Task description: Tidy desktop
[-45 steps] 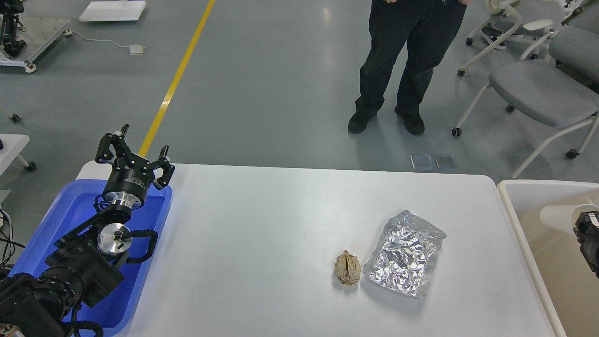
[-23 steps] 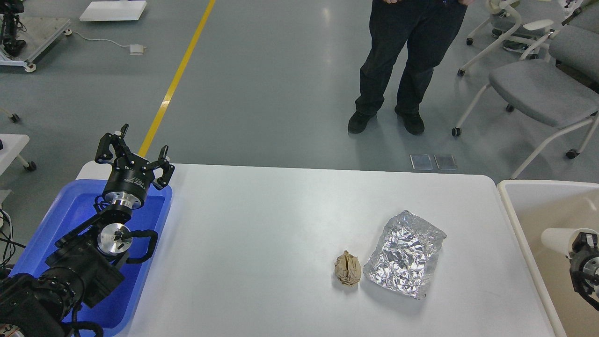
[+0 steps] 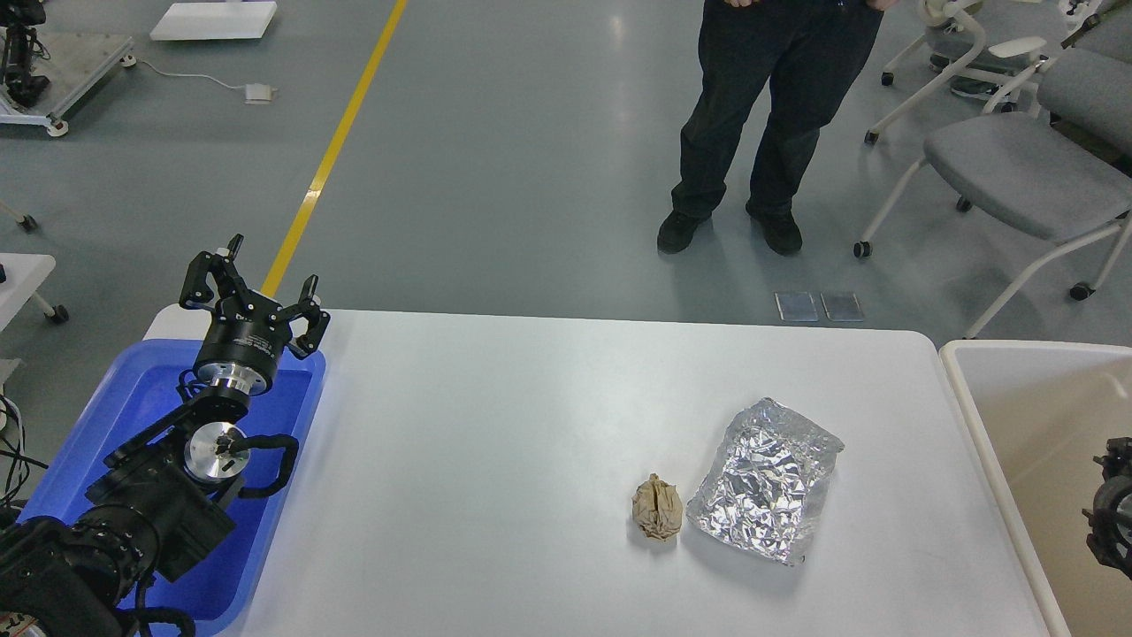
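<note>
The white desktop holds a crumpled brown paper ball and, just right of it, a crumpled sheet of silver foil. My left gripper is open and empty, held up over the far end of the blue tray at the desktop's left edge, far from both items. My right gripper shows only as a dark part at the right edge, over the cream-white bin; its fingers cannot be told apart.
A person in dark trousers stands on the floor beyond the table's far edge. Grey office chairs stand at the back right. A yellow floor line runs past the far left corner.
My right gripper has dropped lower and further out at the right edge. The white cup-like thing seen by it in the bin earlier no longer shows. The left arm has not moved.
</note>
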### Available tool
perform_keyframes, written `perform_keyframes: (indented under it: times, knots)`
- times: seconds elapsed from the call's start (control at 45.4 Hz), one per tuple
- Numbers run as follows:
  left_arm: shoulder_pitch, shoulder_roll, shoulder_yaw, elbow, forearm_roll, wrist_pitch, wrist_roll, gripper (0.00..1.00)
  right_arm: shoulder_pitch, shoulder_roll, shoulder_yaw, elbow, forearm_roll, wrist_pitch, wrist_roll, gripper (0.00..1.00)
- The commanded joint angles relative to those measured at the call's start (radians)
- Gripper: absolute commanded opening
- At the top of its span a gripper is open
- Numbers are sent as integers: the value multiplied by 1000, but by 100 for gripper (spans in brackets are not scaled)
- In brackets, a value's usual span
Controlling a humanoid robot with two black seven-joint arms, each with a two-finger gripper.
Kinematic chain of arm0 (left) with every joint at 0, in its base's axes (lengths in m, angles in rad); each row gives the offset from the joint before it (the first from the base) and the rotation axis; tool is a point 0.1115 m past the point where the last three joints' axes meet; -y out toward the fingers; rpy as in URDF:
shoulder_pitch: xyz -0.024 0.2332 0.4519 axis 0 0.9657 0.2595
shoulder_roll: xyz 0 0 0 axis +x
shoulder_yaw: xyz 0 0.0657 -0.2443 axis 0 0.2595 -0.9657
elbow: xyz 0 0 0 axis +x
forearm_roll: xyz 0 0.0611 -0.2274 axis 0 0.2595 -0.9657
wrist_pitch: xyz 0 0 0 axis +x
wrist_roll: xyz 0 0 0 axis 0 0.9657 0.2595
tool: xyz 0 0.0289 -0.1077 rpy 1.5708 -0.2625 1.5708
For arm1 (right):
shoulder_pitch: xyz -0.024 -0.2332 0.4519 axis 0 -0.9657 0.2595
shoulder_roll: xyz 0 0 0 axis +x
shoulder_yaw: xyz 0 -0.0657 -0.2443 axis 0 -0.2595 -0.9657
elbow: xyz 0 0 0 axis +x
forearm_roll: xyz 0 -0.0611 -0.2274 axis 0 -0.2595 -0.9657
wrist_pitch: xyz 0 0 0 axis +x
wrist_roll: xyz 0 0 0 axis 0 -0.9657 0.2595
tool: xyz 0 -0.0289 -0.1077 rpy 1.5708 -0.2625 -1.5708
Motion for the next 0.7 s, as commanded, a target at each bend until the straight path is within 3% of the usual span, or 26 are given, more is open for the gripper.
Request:
perform_keyframes:
  times: [0.0, 0.286, 0.462, 0.682]
  knots:
    - [0, 0, 0, -1, 0, 0, 0, 100, 21, -6, 8, 10, -10, 8, 0, 100]
    - [0, 0, 0, 0, 0, 0, 0, 100, 143, -20, 80, 16, 1, 11, 10, 100]
    - [0, 0, 0, 0, 0, 2, 0, 100, 223, -14, 333, 34, 3, 14, 14, 100]
    - [0, 0, 0, 0, 0, 3, 0, 100, 246, -26, 582, 231, 4, 52, 12, 100]
